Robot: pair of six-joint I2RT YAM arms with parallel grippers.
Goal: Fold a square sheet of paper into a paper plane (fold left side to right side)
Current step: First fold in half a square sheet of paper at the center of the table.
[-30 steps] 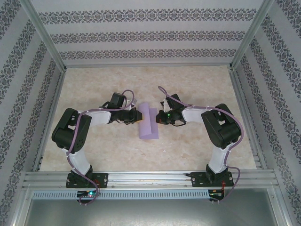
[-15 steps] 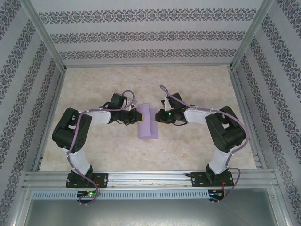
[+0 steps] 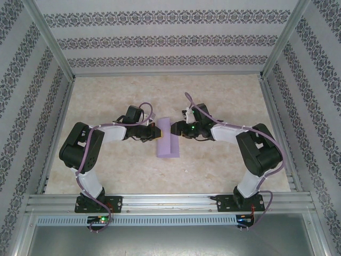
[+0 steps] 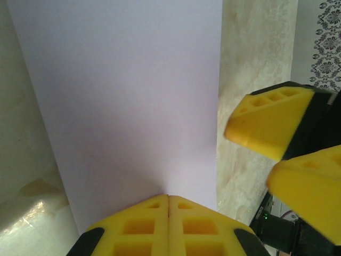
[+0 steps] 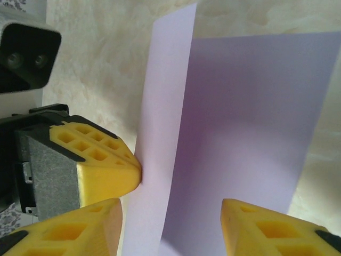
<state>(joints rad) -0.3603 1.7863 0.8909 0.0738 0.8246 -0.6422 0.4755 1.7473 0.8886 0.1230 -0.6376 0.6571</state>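
The square sheet of paper (image 3: pixel 169 140) lies folded in half as a narrow lilac rectangle on the table between the arms. In the right wrist view its top layer (image 5: pixel 165 106) stands up as a flap over the flat lower layer (image 5: pixel 250 122). My left gripper (image 3: pixel 157 132) is shut, and its joined tips (image 4: pixel 168 197) press against the paper's left side (image 4: pixel 128 106); its fingers (image 5: pixel 101 165) touch the raised flap. My right gripper (image 3: pixel 178 129) is open at the paper's right edge, its jaws (image 5: pixel 170 226) spread on either side of the flap without gripping it. The right gripper's fingers (image 4: pixel 272 122) hover beside the paper.
The beige marbled table (image 3: pixel 224 96) has free room on all sides of the paper. Patterned walls (image 3: pixel 170 40) and aluminium frame rails (image 3: pixel 170 202) enclose the workspace. Purple cables (image 3: pixel 146 109) loop over both arms.
My right gripper has opened and let go of the paper, and its arm has risen slightly. The left gripper stays shut against the paper.
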